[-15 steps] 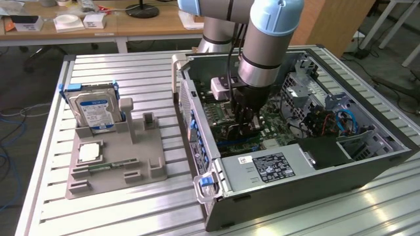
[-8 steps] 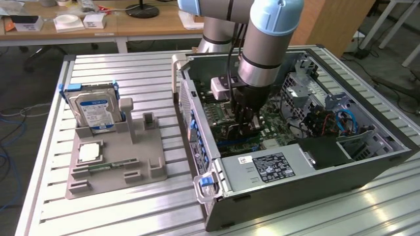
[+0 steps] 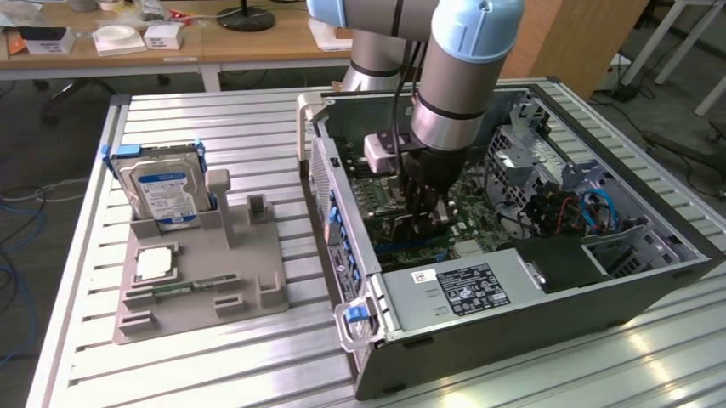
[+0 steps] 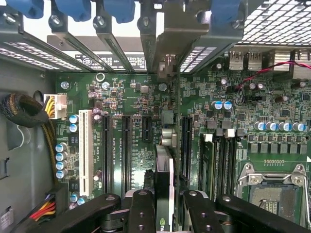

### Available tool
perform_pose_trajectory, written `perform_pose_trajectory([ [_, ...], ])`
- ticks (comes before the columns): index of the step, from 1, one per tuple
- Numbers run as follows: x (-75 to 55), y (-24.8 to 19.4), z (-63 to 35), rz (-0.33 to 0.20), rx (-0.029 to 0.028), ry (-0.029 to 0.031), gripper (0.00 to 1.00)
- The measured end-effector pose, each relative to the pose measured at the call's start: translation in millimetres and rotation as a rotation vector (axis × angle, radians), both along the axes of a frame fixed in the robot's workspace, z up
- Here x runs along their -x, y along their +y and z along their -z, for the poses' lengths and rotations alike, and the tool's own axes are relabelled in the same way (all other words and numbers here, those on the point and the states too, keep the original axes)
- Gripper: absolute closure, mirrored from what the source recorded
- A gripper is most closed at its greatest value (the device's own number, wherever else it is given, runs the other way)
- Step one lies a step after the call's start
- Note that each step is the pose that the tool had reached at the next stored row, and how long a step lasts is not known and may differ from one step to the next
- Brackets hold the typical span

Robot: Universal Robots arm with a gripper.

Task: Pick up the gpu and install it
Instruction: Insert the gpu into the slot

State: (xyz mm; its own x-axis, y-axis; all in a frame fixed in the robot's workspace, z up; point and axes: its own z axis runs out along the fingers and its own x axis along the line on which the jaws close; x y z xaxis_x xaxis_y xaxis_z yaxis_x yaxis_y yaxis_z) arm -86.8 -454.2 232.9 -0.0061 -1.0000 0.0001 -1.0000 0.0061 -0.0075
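Observation:
My gripper (image 3: pixel 424 214) reaches down inside the open computer case (image 3: pixel 635 280), low over the green motherboard (image 3: pixel 477 223). In the wrist view the gripper (image 4: pixel 167 213) is shut on the gpu (image 4: pixel 164 170). I see the gpu edge-on as a thin dark slab between the two black fingers (image 4: pixel 142 211). It stands upright over the motherboard (image 4: pixel 272 102), in line with a long black expansion slot (image 4: pixel 185 145). Its metal bracket (image 4: pixel 167 39) reaches towards the case's rear slot openings. Whether the card's edge touches a slot I cannot tell.
A grey parts holder (image 3: pixel 204 297) lies on the slatted table at the exterior view's left. It carries a silver hard drive (image 3: pixel 165 191) with a blue label, a CPU (image 3: pixel 156 263) and a green RAM stick (image 3: pixel 195 286). Cables and the power supply (image 3: pixel 477 289) crowd the case.

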Motion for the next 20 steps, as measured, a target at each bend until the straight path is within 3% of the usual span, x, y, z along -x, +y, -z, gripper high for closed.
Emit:
perform_pose_trajectory([
  [20,0.1,0.1,0.9,0.0,-0.0006,-0.0003,0.73],
])
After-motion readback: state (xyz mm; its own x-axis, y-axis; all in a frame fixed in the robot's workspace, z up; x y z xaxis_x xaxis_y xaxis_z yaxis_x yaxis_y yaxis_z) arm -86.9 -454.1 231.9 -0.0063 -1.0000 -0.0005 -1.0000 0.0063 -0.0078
